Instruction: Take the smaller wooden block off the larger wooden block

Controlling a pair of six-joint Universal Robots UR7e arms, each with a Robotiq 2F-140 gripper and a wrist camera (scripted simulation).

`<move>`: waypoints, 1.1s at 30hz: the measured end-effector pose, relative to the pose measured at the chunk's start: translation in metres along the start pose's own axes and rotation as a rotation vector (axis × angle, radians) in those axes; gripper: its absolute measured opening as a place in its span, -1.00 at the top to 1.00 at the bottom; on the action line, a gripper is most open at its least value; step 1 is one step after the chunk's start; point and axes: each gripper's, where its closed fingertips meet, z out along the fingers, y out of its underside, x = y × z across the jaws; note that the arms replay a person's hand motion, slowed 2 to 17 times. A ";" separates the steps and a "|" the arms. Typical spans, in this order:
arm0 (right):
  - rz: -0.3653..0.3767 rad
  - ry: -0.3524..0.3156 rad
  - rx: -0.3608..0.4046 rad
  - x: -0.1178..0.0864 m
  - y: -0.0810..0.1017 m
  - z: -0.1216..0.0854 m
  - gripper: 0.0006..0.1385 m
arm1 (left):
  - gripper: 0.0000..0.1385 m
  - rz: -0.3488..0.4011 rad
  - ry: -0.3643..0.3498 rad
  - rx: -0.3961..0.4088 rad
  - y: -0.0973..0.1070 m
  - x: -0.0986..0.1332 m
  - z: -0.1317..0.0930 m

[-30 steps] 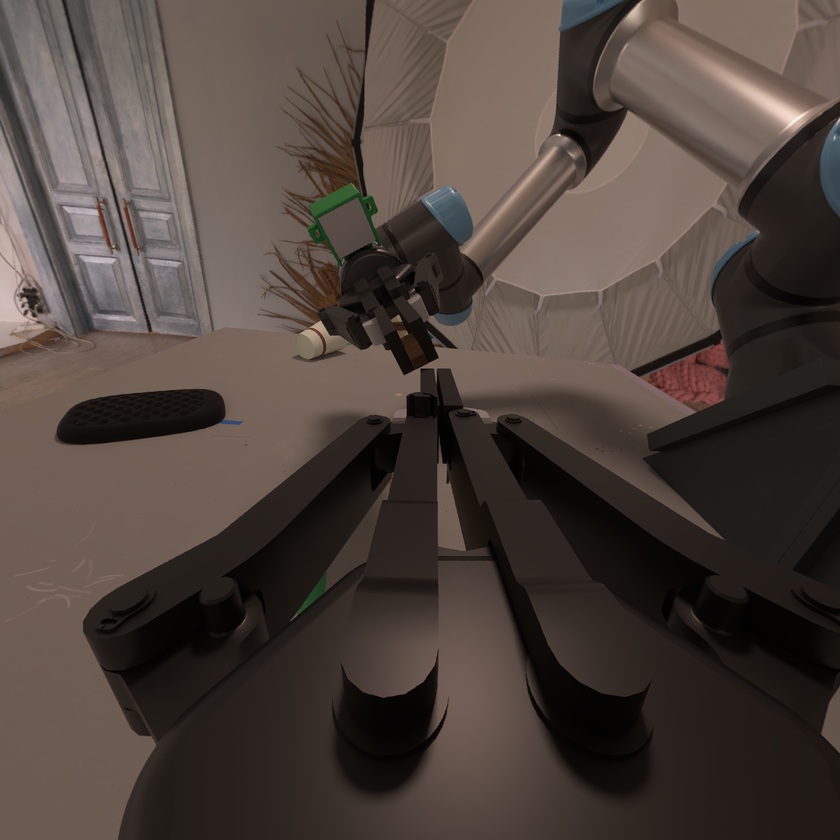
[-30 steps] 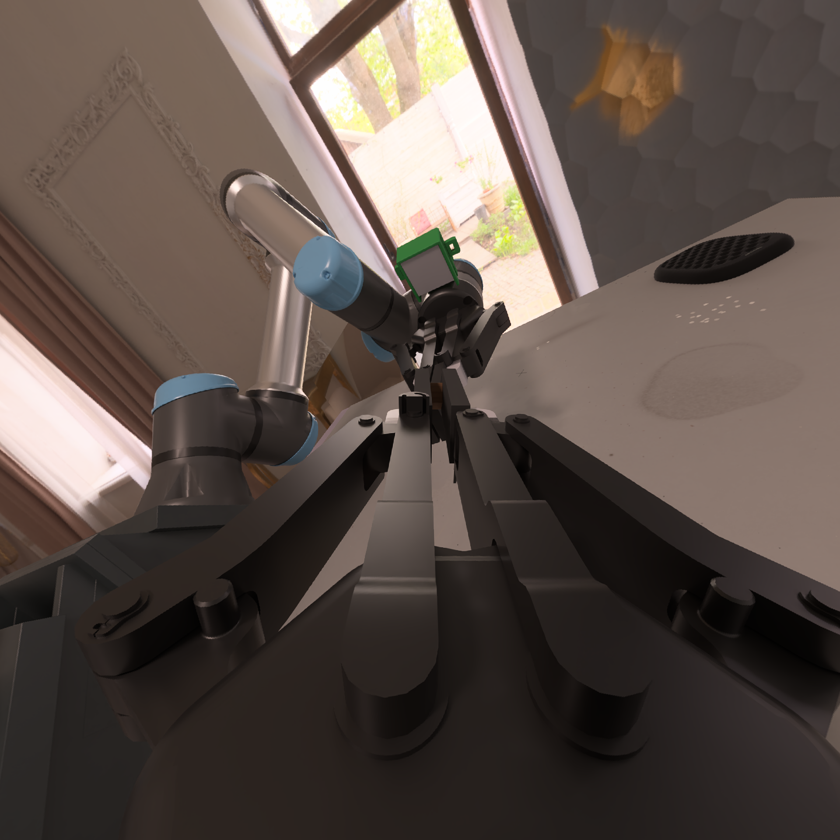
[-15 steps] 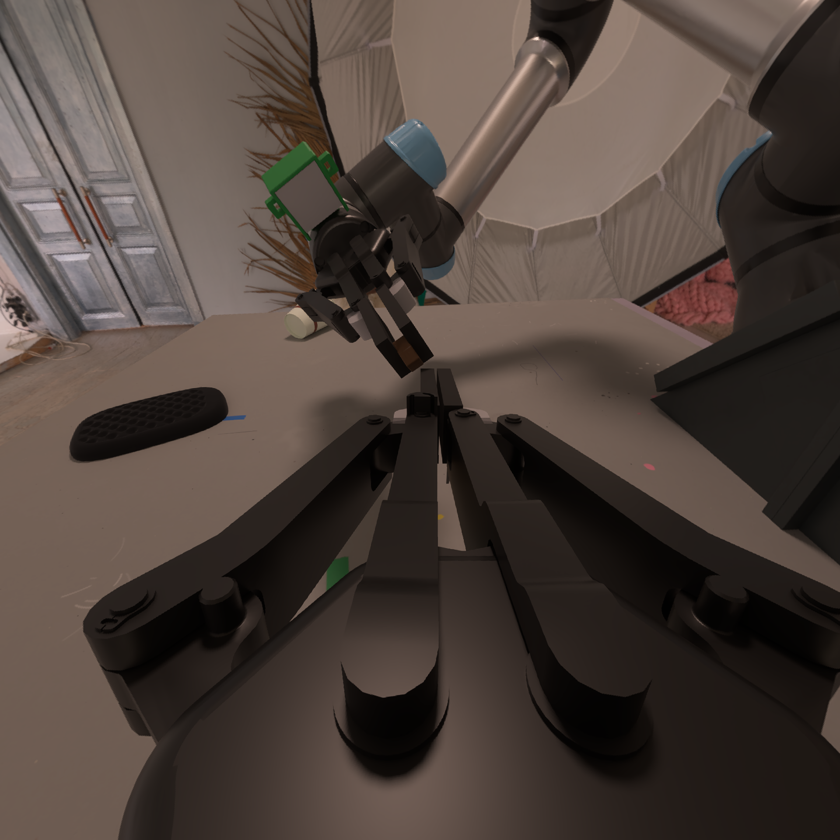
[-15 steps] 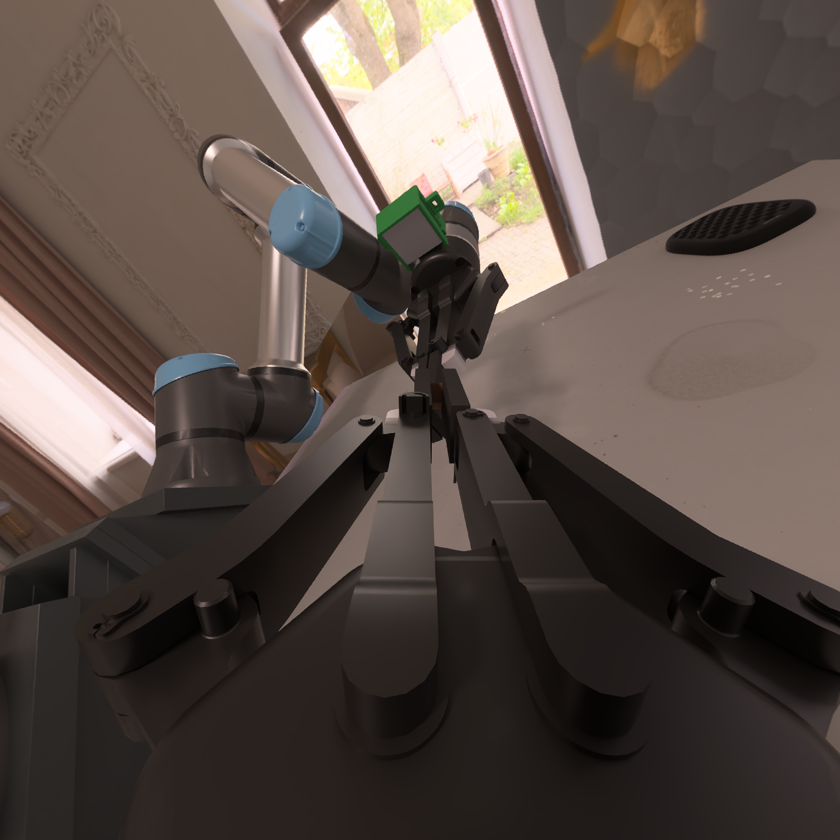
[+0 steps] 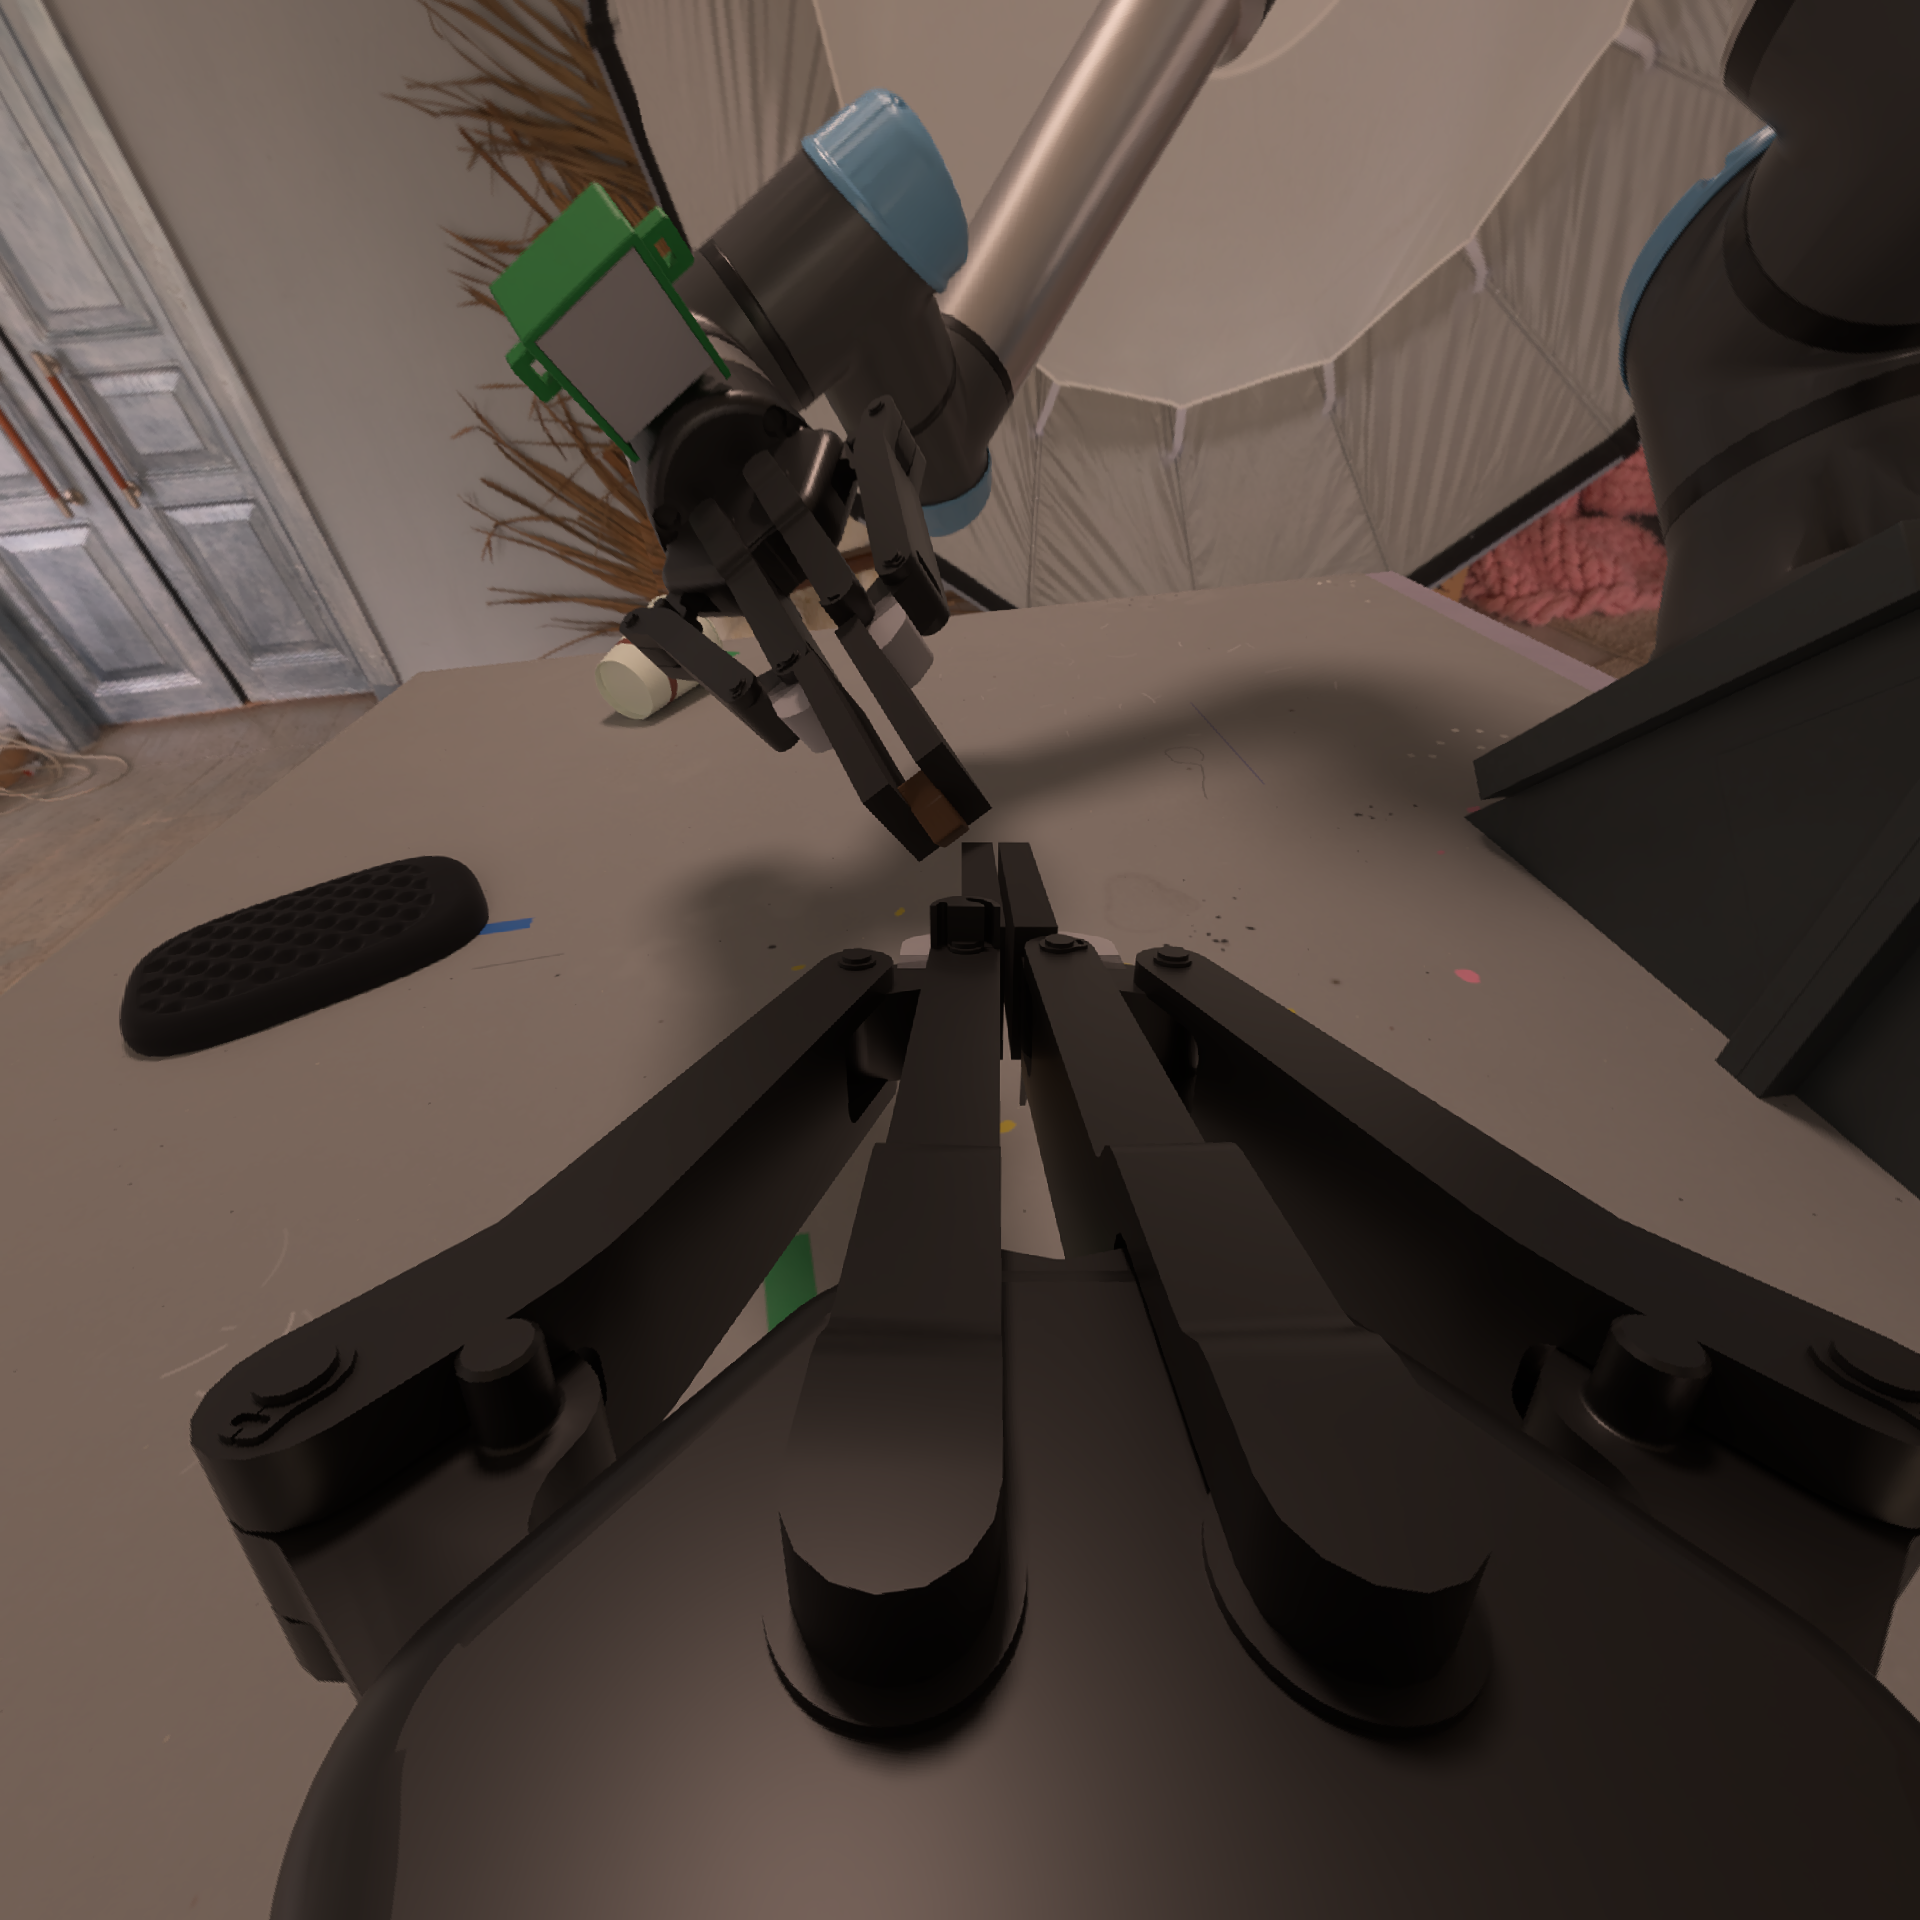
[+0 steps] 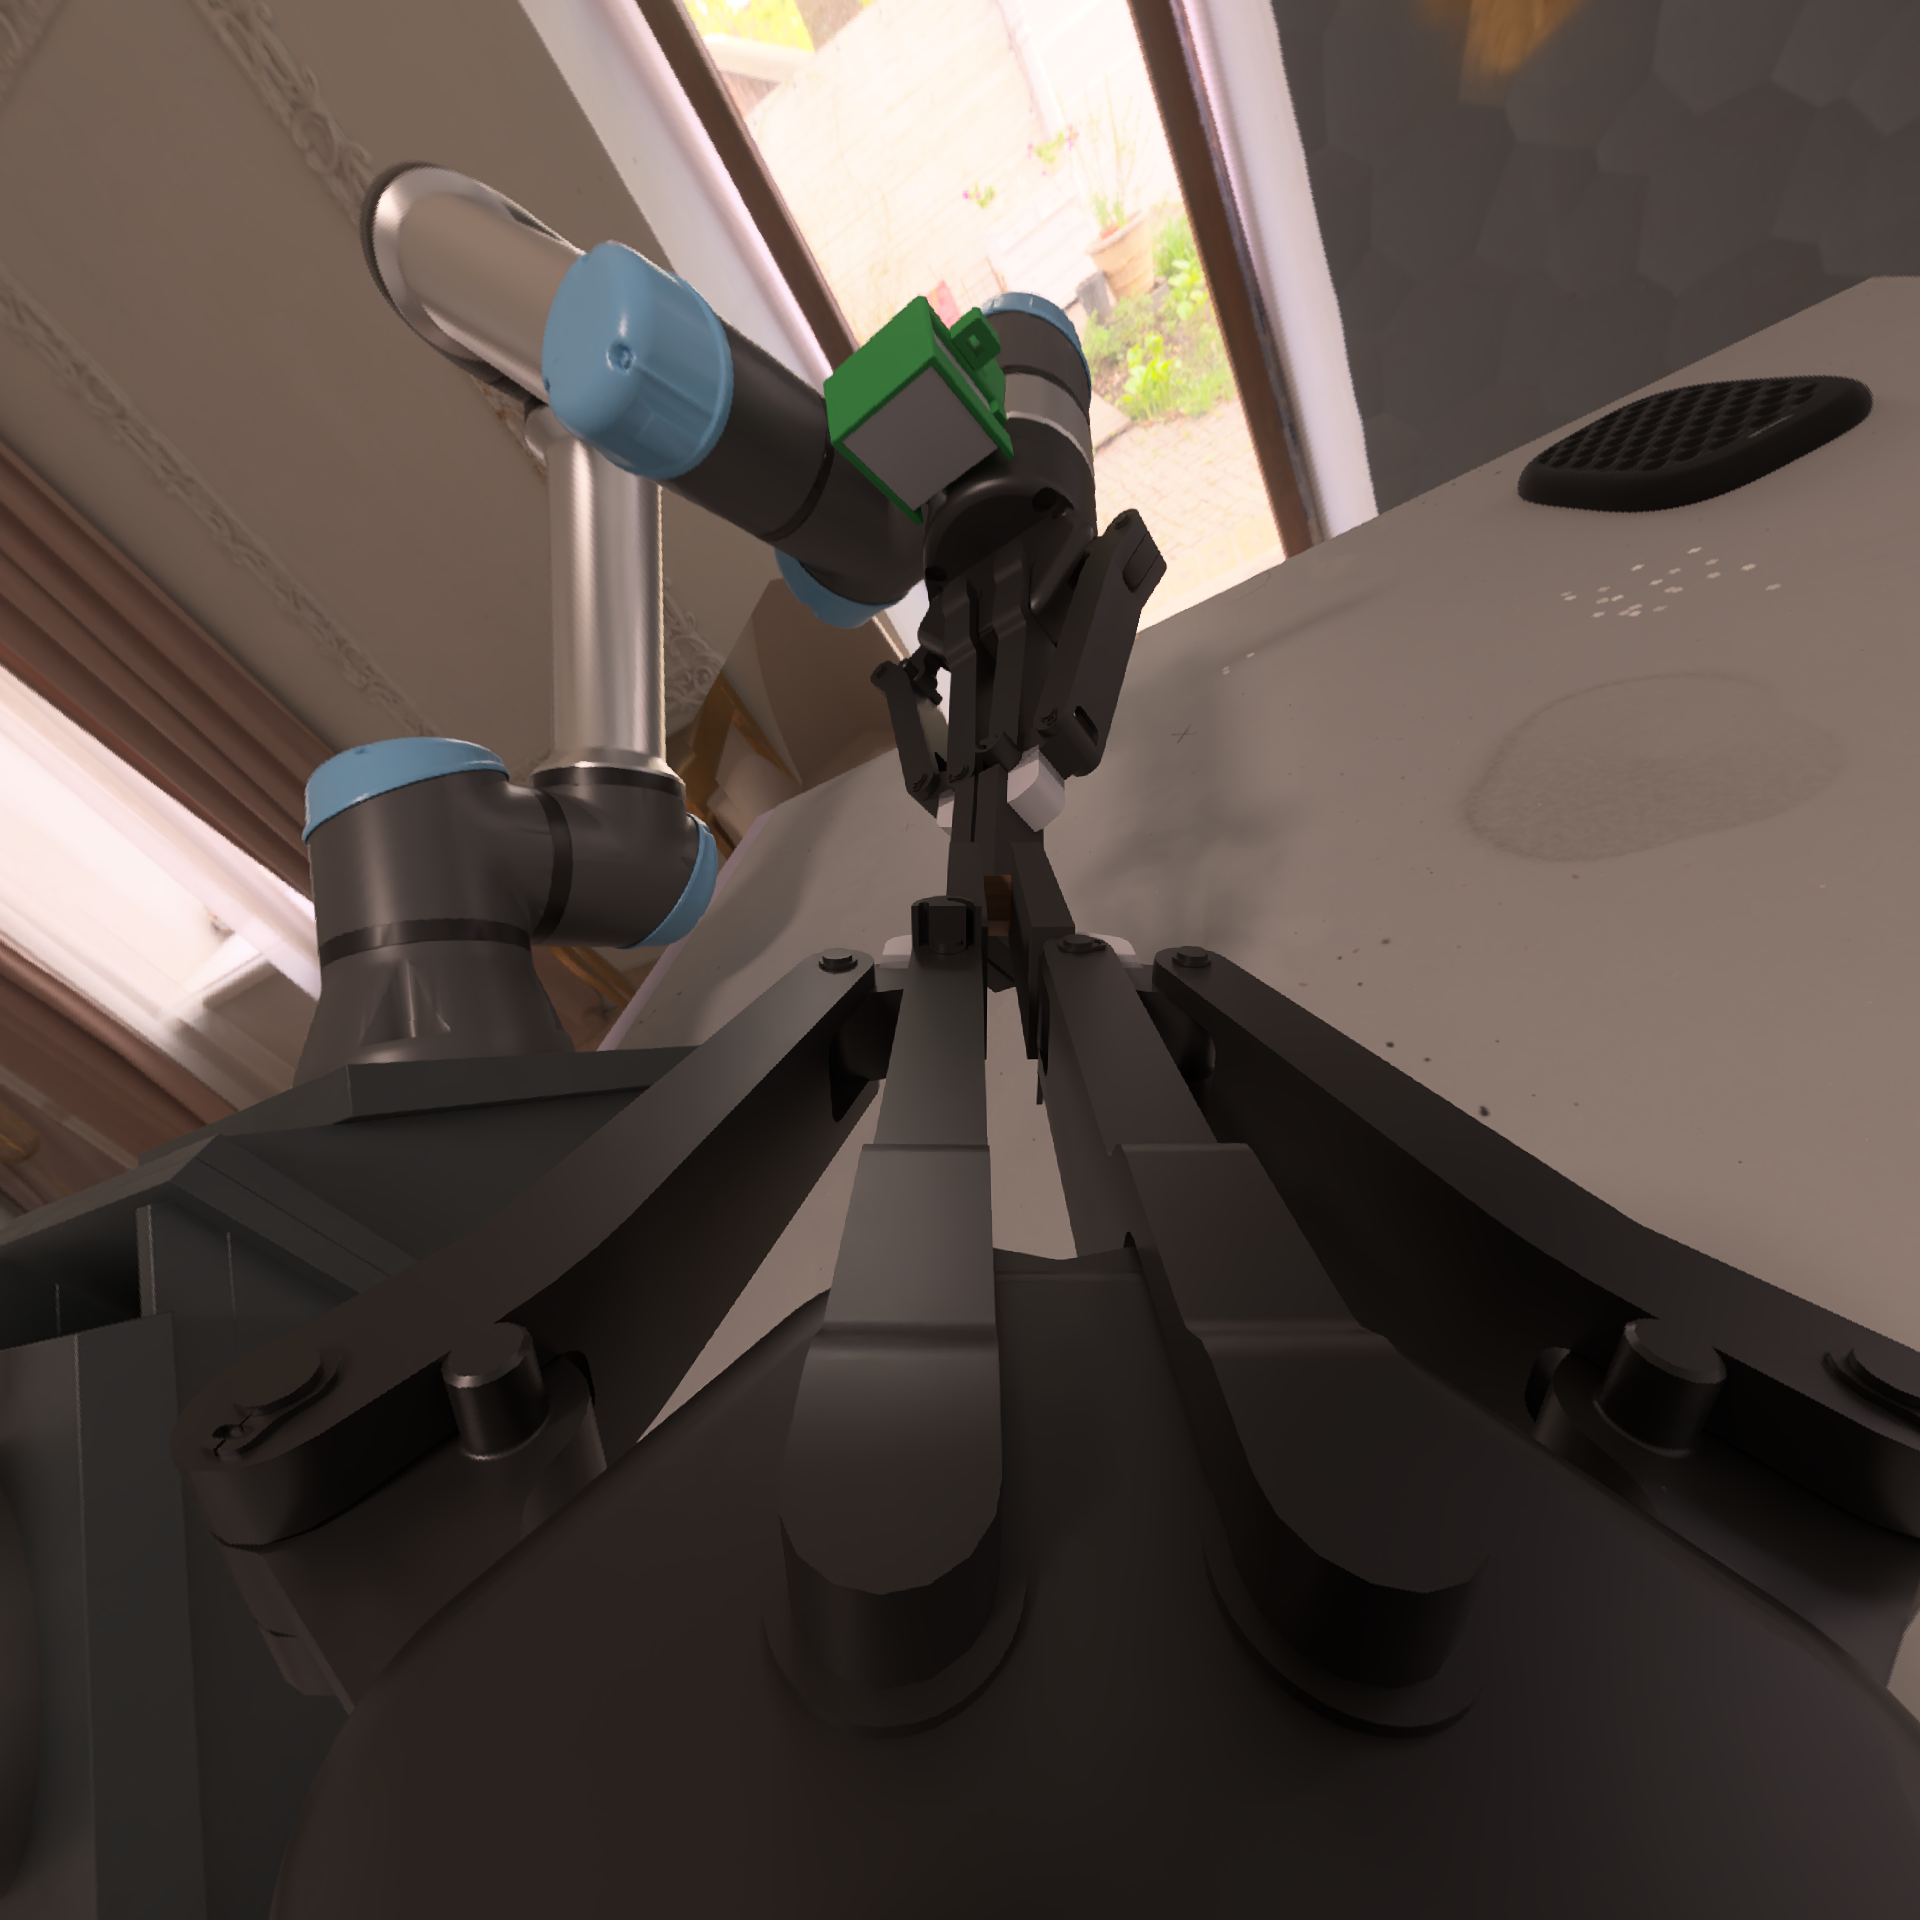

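Observation:
In the left wrist view my right gripper (image 5: 930, 816) is shut on a small brown wooden block (image 5: 928, 812) and holds it above the table, tilted down. It hangs just beyond the tips of my left gripper (image 5: 1000, 873), whose fingers are pressed together with nothing seen between them. In the right wrist view a sliver of the brown block (image 6: 1000, 891) shows between the fingers of my right gripper (image 6: 995, 914). The left gripper (image 6: 977, 831) points down at it from just behind. No larger wooden block shows in either view.
A black perforated pad (image 5: 301, 951) lies on the grey table (image 5: 1299, 852) to the left; it also shows in the right wrist view (image 6: 1694, 436). A cream cylinder (image 5: 636, 683) lies at the far edge. Dark arm bases (image 5: 1766, 883) stand at the side.
The right gripper, still shut on the small block, has come closer to and lower toward the left gripper's tips. Both views have tilted down toward the table. The left gripper stays shut.

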 end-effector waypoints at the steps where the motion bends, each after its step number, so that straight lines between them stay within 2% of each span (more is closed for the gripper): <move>1: -0.003 0.003 -0.008 0.000 0.001 0.000 0.89 | 0.98 0.002 0.003 -0.007 0.001 0.000 0.000; 10: -0.037 0.050 -0.082 0.003 0.006 0.000 0.89 | 0.98 0.000 0.027 -0.045 0.008 0.000 0.002; 20: -0.053 0.065 -0.150 0.005 0.012 0.001 0.89 | 0.98 -0.001 0.055 -0.080 0.014 0.002 0.005; 33: -0.040 0.050 -0.152 0.006 0.013 0.002 0.89 | 0.98 0.013 0.058 -0.089 0.016 0.001 0.007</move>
